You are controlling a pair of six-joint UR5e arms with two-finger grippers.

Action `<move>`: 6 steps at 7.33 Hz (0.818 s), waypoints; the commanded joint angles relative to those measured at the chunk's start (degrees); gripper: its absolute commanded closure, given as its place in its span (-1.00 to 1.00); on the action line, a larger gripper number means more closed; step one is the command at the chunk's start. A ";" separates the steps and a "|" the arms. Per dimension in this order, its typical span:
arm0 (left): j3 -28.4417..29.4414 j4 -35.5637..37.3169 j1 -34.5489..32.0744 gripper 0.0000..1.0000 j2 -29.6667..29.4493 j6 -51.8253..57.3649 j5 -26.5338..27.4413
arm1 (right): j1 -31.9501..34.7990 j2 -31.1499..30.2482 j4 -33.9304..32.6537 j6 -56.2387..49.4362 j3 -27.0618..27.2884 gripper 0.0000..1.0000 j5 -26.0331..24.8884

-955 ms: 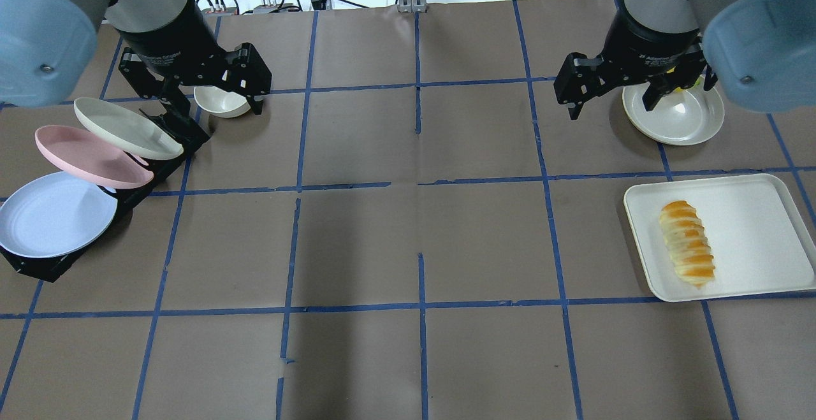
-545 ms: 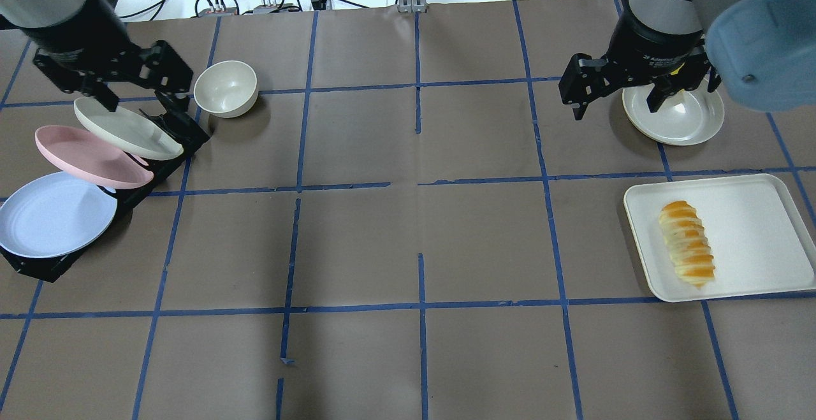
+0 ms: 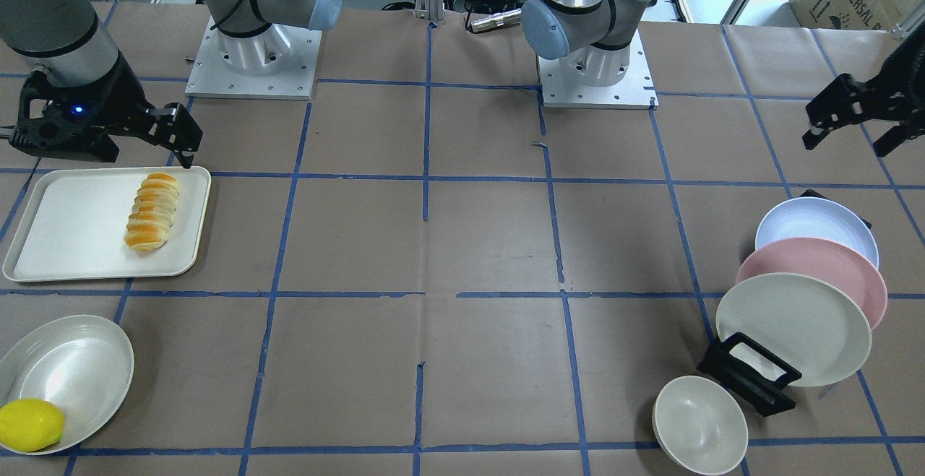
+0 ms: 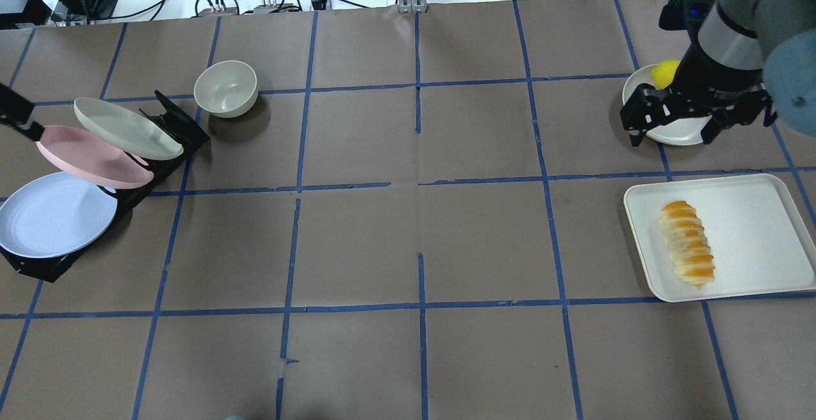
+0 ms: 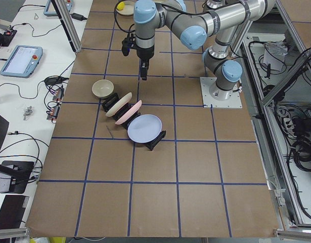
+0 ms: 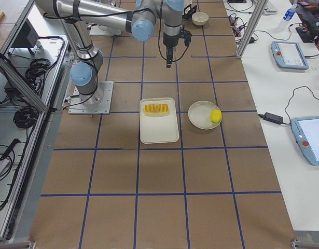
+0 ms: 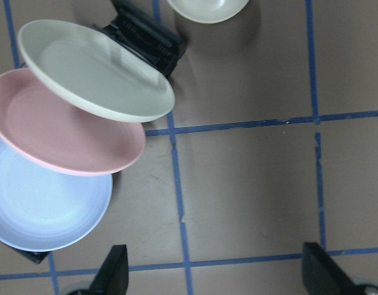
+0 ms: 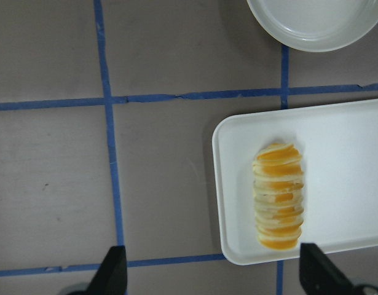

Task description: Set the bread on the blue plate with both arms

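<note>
Overhead exterior showed the bread (image 4: 687,243) on the white tray (image 4: 752,216), well apart from the right hand (image 4: 671,141), which hung wide open and empty. Left hand (image 3: 845,147), likewise open and empty, hung clear of the blue plate (image 4: 51,216).

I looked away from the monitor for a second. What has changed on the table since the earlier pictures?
The left gripper swung out to the robot's left, from over the bowl to past the plate rack. The right gripper shifted to the robot's right, nearer the tray. Both stay open, holding nothing. The bread, blue plate, bowl and tray have not moved.
</note>
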 commanded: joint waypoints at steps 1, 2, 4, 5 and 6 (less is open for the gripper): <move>1.93 -0.03 11.11 -0.96 -5.93 11.31 -0.67 | -6.85 -1.51 -7.41 -8.82 7.29 -0.99 -0.13; 2.56 1.19 13.24 -0.96 -9.97 17.16 -3.02 | -10.27 -1.51 -11.35 -10.16 11.15 -0.99 0.05; 4.84 4.44 15.19 -0.96 -19.46 19.24 -3.66 | -15.04 -0.99 -20.22 -10.87 18.18 -0.98 0.05; 7.29 4.71 15.20 -0.96 -22.98 19.68 -3.66 | -15.23 -0.20 -22.10 -10.96 19.43 -0.98 -0.04; 9.75 4.72 15.11 -0.96 -26.58 21.86 -3.57 | -15.32 1.03 -22.90 -11.22 19.19 -0.98 -0.13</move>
